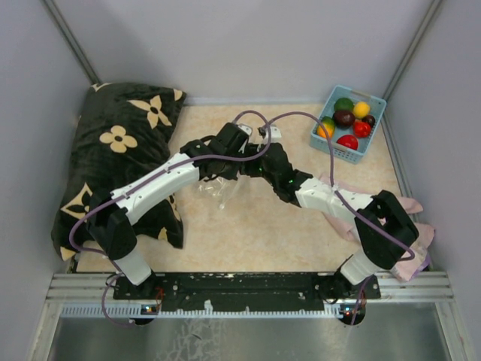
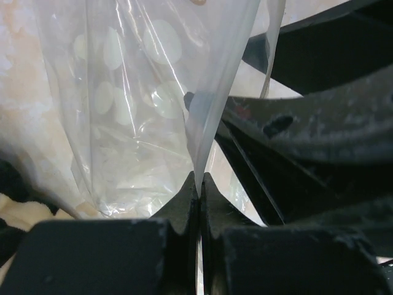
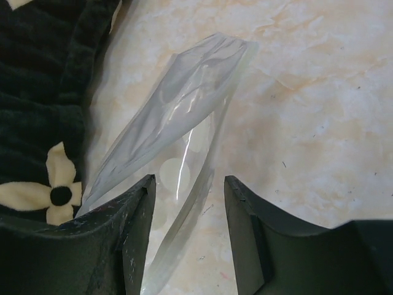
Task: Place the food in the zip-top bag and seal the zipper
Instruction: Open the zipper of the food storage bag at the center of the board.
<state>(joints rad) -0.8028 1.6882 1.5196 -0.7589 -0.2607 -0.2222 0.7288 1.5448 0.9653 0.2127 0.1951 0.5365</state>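
The zip-top bag (image 1: pixel 213 188), clear with white dots, hangs off the table between both arms. My left gripper (image 1: pixel 224 167) is shut on a thin edge of the bag (image 2: pixel 201 178); the dotted plastic (image 2: pixel 141 104) spreads out beyond its fingertips. My right gripper (image 3: pixel 189 184) is open, close beside the left one. The bag's mouth (image 3: pixel 178 141) gapes in front of it, and one narrow rim strip (image 3: pixel 206 184) passes between its fingers, untouched. The food (image 1: pixel 347 120), green, yellow, orange, red and maroon pieces, lies in the basket at the back right. I cannot tell the zipper apart.
A light blue basket (image 1: pixel 373 101) stands at the back right corner. A black floral pillow (image 1: pixel 120 150) fills the left side and shows in the right wrist view (image 3: pixel 43 92). A pink cloth (image 1: pixel 417 233) lies under the right arm at the right edge.
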